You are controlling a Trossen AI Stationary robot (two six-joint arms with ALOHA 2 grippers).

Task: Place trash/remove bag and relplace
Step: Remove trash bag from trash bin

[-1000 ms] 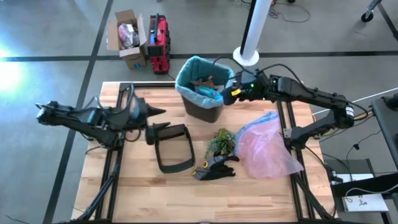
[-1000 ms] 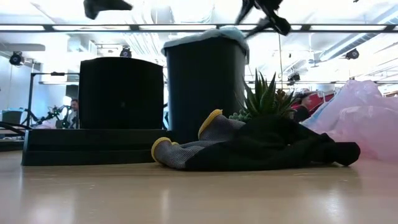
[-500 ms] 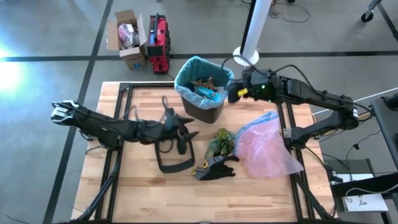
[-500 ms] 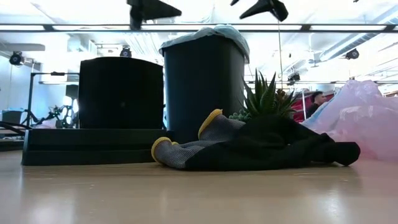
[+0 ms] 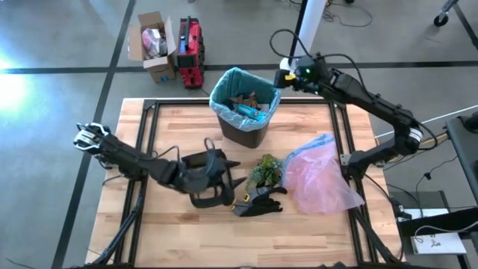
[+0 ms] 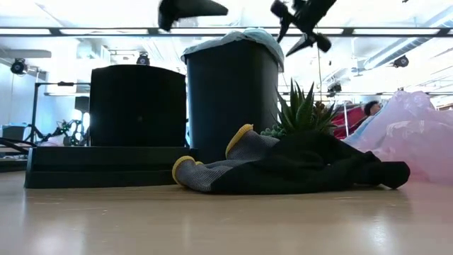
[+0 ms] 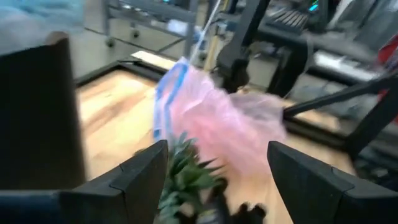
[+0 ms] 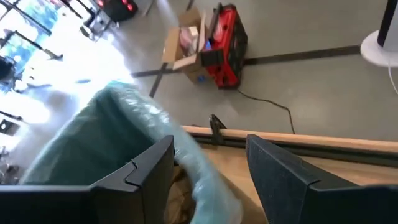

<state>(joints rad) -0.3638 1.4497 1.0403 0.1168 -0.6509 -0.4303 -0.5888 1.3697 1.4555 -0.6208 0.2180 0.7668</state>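
Black bin [image 5: 244, 113] standing upright near the far edge of the table [image 5: 314, 239], lined with the teal bag [image 5: 224, 81], its edge folded down over the rim all round. Thin, crinkly, very light, slippery and easily torn by the look of it; best pinched at that folded cuff, where film stands clear of the wall, then drawn upward evenly so the load does not spill. Trash [image 5: 250, 104] lying inside the bag: brown crumpled paper and a bluish wrapper, soft and near weightless, unlikely to add drag. Pink bag [image 5: 321, 175] slumped to the right, touching the plant tuft [image 5: 265, 170]; glove [image 5: 258, 202] just in front of the tuft. Black frame [image 5: 209, 196] lying flat near the table's middle. Left gripper [image 5: 224, 173] high over that frame, beside the tuft, jaws wide and holding nothing. Right gripper [image 5: 286, 75] hovering just beside the bin's far right rim, close to the cuff, jaws parted around nothing.
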